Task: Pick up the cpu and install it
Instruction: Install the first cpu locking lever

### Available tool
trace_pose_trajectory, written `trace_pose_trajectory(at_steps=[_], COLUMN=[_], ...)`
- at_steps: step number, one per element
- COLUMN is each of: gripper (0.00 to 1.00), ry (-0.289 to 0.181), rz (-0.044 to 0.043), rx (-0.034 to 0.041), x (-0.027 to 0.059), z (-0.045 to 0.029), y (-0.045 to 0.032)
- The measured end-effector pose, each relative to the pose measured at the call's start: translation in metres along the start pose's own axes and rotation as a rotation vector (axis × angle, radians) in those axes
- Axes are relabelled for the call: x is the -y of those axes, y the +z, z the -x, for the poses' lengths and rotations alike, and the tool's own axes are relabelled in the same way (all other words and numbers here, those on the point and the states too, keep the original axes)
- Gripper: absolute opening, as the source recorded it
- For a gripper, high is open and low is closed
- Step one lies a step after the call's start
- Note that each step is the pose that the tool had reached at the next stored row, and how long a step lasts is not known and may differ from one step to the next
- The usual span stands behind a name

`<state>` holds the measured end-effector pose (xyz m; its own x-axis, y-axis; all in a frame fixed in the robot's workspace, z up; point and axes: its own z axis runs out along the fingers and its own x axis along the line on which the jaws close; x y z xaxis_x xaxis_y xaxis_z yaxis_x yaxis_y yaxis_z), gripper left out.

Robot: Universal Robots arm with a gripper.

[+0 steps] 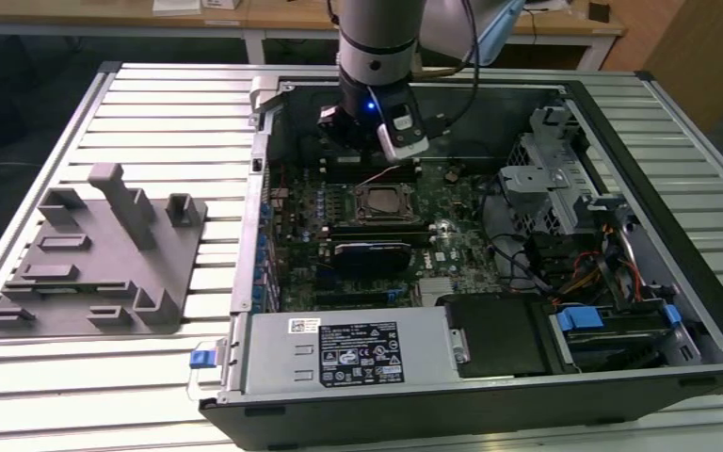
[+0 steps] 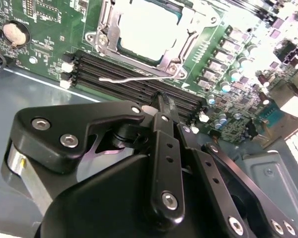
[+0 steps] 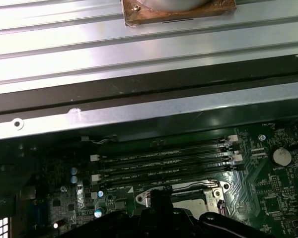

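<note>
The cpu (image 1: 380,200) lies flat in the motherboard's socket, its silver top ringed by the metal frame (image 2: 175,58); both wrist views also show the cpu (image 2: 148,29) (image 3: 193,204). A thin wire lever (image 2: 134,77) slants up from the socket's corner, out over the memory slots (image 2: 139,84). My gripper (image 2: 160,96) hangs over those slots just beside the socket, its fingers together with nothing between them. In the exterior view the gripper (image 1: 364,158) is inside the open computer case, slightly beyond the socket.
The open computer case (image 1: 249,245) lies on a slatted metal table (image 1: 148,113). A grey plastic fixture (image 1: 98,254) stands at the exterior view's left. Inside the case are a power supply (image 1: 349,348), drive cages (image 1: 563,198) and cables (image 1: 587,273).
</note>
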<state>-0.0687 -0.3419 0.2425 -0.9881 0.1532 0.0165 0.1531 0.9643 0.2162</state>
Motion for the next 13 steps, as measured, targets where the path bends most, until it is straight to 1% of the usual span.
trace_pose_trajectory(at_steps=[4, 7, 12, 13], gripper=[0.11, 0.11, 0.11, 0.11], ry=[0.0, -0.001, -0.003, -0.004], rz=[0.0001, 0.0005, 0.0024, 0.0025], rx=[0.0006, 0.0033, 0.0154, 0.0164], x=[0.0001, 0.0003, 0.0009, 0.0009], z=[0.0028, 0.0034, 0.0035, 0.0035], y=[0.0022, 0.0039, 0.0062, 0.0063])
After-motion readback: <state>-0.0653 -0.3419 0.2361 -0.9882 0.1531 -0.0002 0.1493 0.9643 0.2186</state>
